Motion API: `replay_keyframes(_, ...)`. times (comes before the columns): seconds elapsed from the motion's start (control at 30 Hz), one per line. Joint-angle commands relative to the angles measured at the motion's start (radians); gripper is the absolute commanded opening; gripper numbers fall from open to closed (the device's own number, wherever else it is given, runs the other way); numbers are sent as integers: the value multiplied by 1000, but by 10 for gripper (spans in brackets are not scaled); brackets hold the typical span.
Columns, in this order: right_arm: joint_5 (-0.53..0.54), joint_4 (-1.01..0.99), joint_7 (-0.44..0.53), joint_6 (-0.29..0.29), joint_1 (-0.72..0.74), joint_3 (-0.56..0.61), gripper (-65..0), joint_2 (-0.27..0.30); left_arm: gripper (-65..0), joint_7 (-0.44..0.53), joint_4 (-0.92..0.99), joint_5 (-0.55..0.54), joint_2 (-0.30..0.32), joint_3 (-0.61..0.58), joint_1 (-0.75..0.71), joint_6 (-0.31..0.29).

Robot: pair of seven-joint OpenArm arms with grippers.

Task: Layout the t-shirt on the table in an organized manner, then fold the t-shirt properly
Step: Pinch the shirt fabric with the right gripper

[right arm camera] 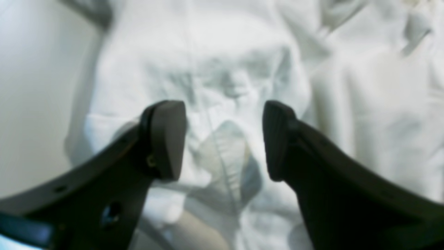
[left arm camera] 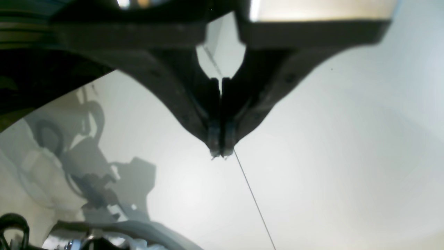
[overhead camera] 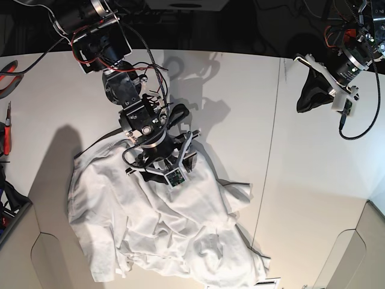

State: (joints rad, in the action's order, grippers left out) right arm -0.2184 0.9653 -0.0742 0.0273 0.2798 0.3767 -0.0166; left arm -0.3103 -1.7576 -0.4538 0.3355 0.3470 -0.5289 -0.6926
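Note:
The white t-shirt (overhead camera: 162, 235) lies crumpled in a heap on the front left of the table (overhead camera: 240, 108). My right gripper (overhead camera: 153, 168) hangs over the shirt's far edge. In the right wrist view it (right arm camera: 223, 139) is open, with bunched cloth (right arm camera: 225, 80) right below the two pads and nothing between them. My left gripper (overhead camera: 305, 99) is at the far right, well apart from the shirt. In the left wrist view it (left arm camera: 219, 152) is shut and empty, well above the bare tabletop (left arm camera: 329, 156) near the thin dark seam (left arm camera: 253, 198).
Red-handled tools (overhead camera: 6, 72) lie at the table's left edge. Rounded cut-outs sit at the front left corner (overhead camera: 51, 265) and the front right corner (overhead camera: 349, 259). Black cables (overhead camera: 144, 66) trail along the right arm. The seam (overhead camera: 274, 138) runs front to back, right of the shirt.

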Motion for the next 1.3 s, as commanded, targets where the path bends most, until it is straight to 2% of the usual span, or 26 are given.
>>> replay_keyframes(0.0, -3, 5, 36, -6, 24, -3, -307, -8, -650, 22, -12, -16, 11, 6, 0, -6)
replay_keyframes(0.07, -2, -13, 36, -6, 24, -3, -312, -8, -650, 22, -12, -16, 11, 6, 0, -6)
replay_keyframes(0.1, -2, -19, 35, -6, 23, -3, -349, -8, -650, 22, -12, -16, 11, 6, 1, -6)
replay_keyframes(0.13, -2, -20, 34, -6, 21, -3, -416, -8, -650, 22, -12, -16, 11, 6, 3, -6)
replay_keyframes(0.2, -3, -20, 27, -5, 14, -3, -591, -8, -650, 21, -12, -16, 11, 6, 5, -6)
replay_keyframes(0.23, -3, -18, 28, -5, 10, -3, -650, -8, -650, 21, -12, -16, 11, 6, 6, -6)
replay_keyframes(0.33, -47, -13, 23, -15, 4, -3, -650, -8, -650, 21, -12, -16, 11, 6, 13, -6)
replay_keyframes(0.43, -70, 16, 20, -59, -1, -3, -650, -4, -650, 21, -12, -16, 11, 6, 13, -6)
replay_keyframes(0.6, -70, 120, -33, -62, -23, -3, -650, 5, -650, 22, -12, -16, 11, 6, 14, -6)
replay_keyframes(0.73, -70, 168, -35, -61, -37, -3, -650, 5, -650, 22, -12, -17, 11, 6, 15, -6)
replay_keyframes(0.77, -70, 168, -35, -61, -37, -3, -646, 5, -650, 22, -12, -16, 11, 6, 16, -6)
replay_keyframes(0.83, -70, 166, -35, -61, -40, -3, -420, 5, -650, 21, -12, -17, 11, 6, 16, -6)
replay_keyframes(0.87, -70, 161, -35, -61, -40, -3, -335, 5, -650, 21, -12, -17, 11, 6, 16, -6)
replay_keyframes(0.9, -70, 155, -35, -61, -39, -3, -289, 5, -650, 22, -12, -17, 11, 6, 16, -6)
replay_keyframes(1.27, -50, -5, -9, -62, -27, -6, -281, 5, -650, 22, -12, -18, 11, 6, 20, -6)
